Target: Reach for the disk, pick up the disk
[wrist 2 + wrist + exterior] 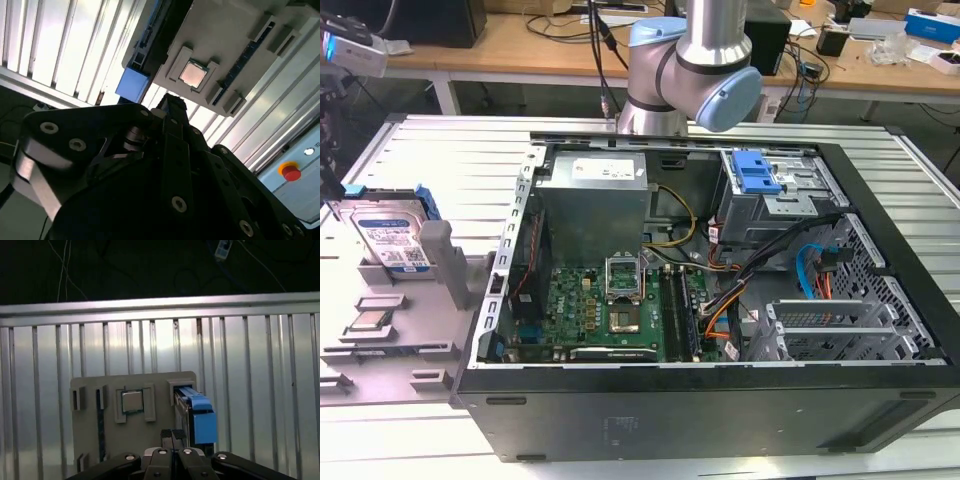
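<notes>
Exterior view shows the disk (390,240) standing on edge, leaning slightly, in a slot of a grey holder (440,320) on the slatted bench (450,150). It is at that view's left, just beside the open computer case (720,400). Propped this way, its top edge and blue bracket (426,205) stick up where fingers could close on them. A small chip (370,320) lies flat in its own pocket of the holder, nearer the camera. In the first wrist view the hand (172,434) hangs above the holder, its two fingertips drawn close together with nothing between them. It is apart from the disk, which sits just to one side with its blue bracket uppermost. Judged from this, the reach is not complete and no grasp has been made.
</notes>
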Controlling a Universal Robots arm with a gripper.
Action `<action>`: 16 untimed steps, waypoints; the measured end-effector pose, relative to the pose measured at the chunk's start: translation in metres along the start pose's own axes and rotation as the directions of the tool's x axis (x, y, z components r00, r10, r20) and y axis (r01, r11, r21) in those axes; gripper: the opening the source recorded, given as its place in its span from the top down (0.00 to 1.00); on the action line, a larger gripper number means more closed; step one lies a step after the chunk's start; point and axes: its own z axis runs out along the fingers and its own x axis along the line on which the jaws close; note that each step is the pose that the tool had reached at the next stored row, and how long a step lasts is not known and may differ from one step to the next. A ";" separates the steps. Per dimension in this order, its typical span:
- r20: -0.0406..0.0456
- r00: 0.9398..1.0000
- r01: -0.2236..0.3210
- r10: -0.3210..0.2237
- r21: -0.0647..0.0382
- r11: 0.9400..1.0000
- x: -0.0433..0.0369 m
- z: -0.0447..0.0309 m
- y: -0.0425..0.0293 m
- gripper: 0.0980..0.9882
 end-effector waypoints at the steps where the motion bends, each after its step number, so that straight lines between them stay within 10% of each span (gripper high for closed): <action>1: -0.001 1.000 0.024 -0.024 0.000 1.000 0.0000 0.0000 0.0000 0.99; 10: -0.005 0.990 0.138 -0.138 0.000 0.990 0.0000 0.0000 0.0000 0.99; 16: -0.009 0.972 0.233 -0.233 -0.001 0.972 0.0000 0.0000 0.0000 0.99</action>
